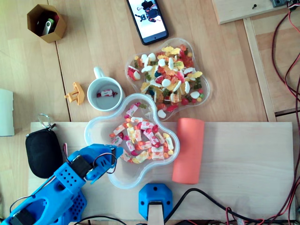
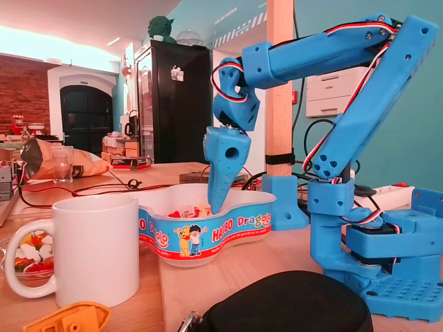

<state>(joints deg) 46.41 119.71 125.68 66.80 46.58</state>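
My blue gripper [image 2: 216,206] points straight down into a clear lobed plastic bowl [image 2: 228,223] printed with "Haribo", its two fingers part open among the wrapped candies [image 2: 188,213]. From overhead, the gripper [image 1: 112,155] is over the left side of this bowl [image 1: 93,135], beside the pile of red, white and yellow wrapped candies [image 1: 143,140]. Whether a candy is pinched at the tip is hidden. A white mug [image 1: 105,93] [image 2: 93,249] with one wrapped candy inside stands just beyond the bowl.
A second clear bowl [image 1: 206,90] of loose gummies sits further back. An orange roll [image 1: 188,150] lies right of the candy bowl, a black pouch [image 1: 43,152] left of the arm. A yellow toy [image 1: 76,93], phone [image 1: 147,19] and hexagonal wooden box [image 1: 46,22] are nearby.
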